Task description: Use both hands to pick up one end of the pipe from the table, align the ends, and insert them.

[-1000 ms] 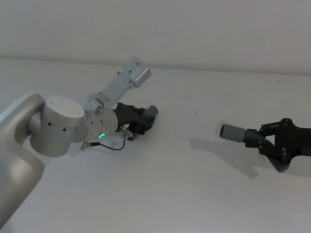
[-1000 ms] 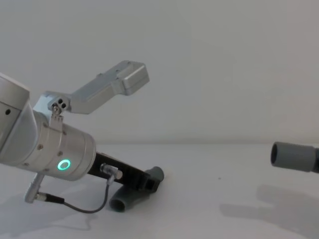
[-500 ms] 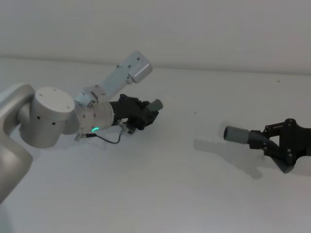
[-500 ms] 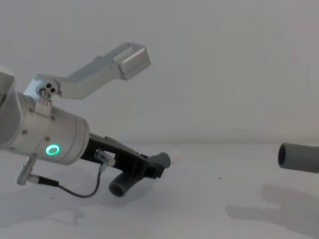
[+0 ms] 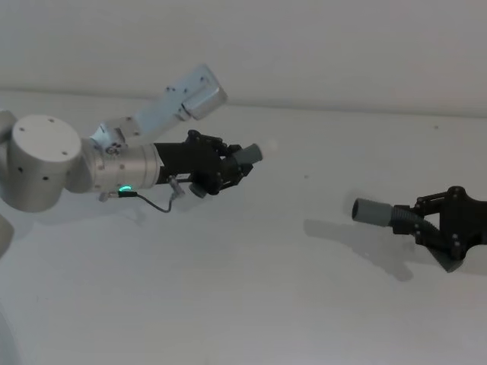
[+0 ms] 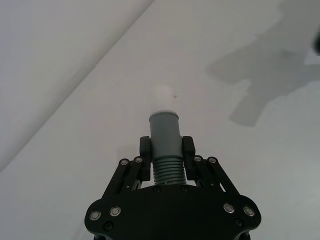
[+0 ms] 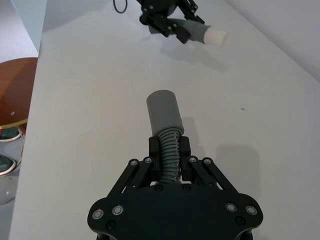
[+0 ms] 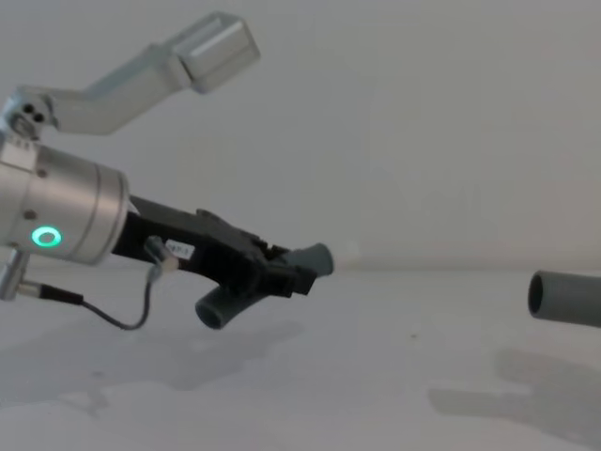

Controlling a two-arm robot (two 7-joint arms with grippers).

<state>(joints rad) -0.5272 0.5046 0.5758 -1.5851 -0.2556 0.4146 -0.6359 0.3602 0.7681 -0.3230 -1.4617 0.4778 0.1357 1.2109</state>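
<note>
- Left gripper: at 10 o'clock in the head view, on a silver wrist with a green ring light. Both fingers press against the ribbed middle of the white-tipped pipe and pinch it.
- White-tipped pipe: held clear of the table, with its shadow on the surface below it in the chest view. The white tip sticks out past the fingers and points toward 3 o'clock in the head view. The other end, grey and open, hangs toward 7 o'clock under the gripper in the chest view.
- Right gripper: at 4 o'clock in the head view. Its fingers are closed on the ribbed section of the grey pipe and pinch it from both sides.
- Grey pipe: held clear of the table, with a shadow beneath it. Its round open mouth faces 9 o'clock, toward the left gripper.
- Ends: well apart and not joined, with bare table between them. In the head view the white tip lies at about 10 o'clock from the mouth.
- Silver bracket: fixed to the left wrist, slanting up toward 1 o'clock.
- Black cable: loops under the left wrist.
- Wall: pale, behind the far edge of the table at 12 o'clock.
</note>
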